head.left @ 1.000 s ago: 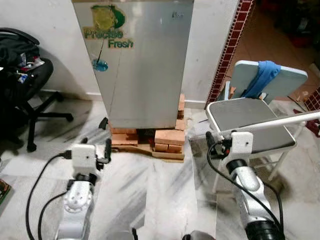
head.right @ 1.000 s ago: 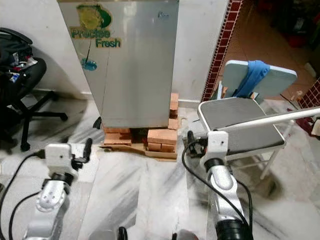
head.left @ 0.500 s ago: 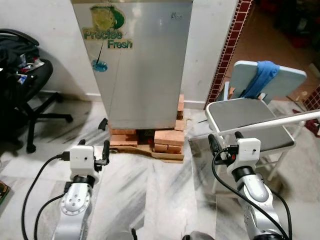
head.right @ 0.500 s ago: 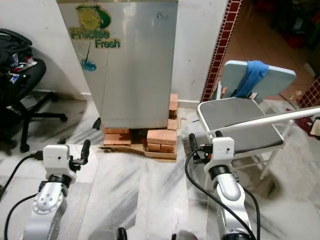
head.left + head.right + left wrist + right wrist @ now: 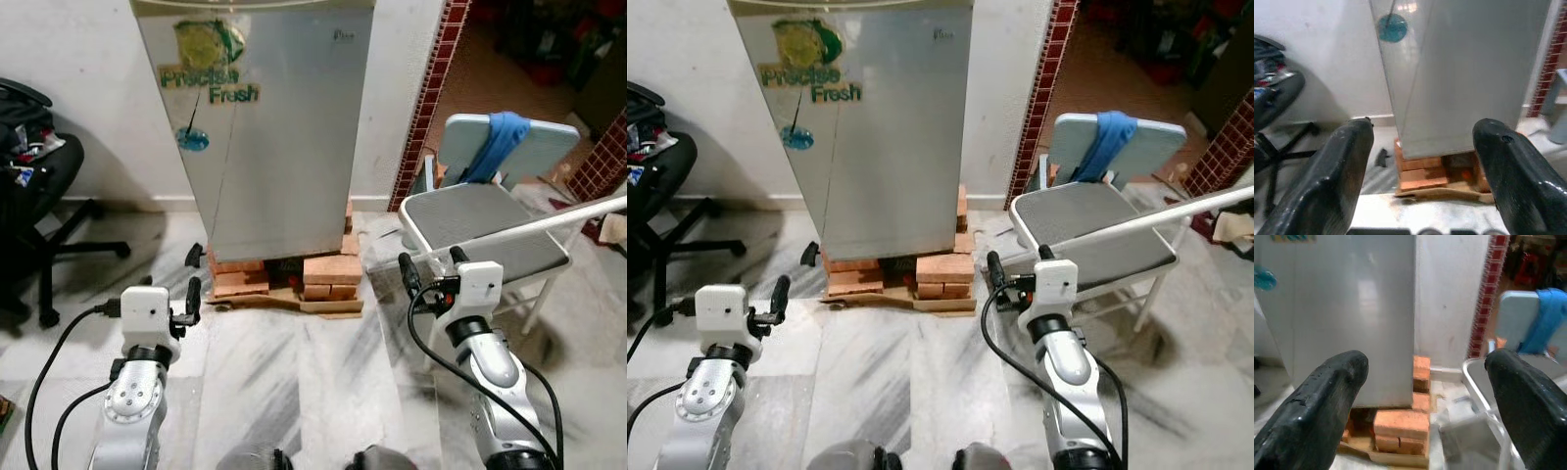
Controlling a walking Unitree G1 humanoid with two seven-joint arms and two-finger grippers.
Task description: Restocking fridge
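A tall silver fridge stood shut against a white wall, raised on a stack of bricks and a sheet of cardboard. A green and yellow sticker reading "Fresh" sat near the top of the fridge door. Compared with a second earlier, the whole scene sat slightly differently in the head views: more of the fridge top showed, which is the camera moving, not the fridge.

The left end effector hung open and empty in front of the fridge, low and toward its hinge-side corner, fingers spread wide apart. The right end effector was also open and empty, held in front of the fridge's other lower corner, just beside a grey folding chair. A second earlier this arm sat lower and nearer the chair seat; it had since come up and in toward the fridge.

A blue cloth draped over the chair back. A black office chair stood on the far side of the fridge from the folding chair.
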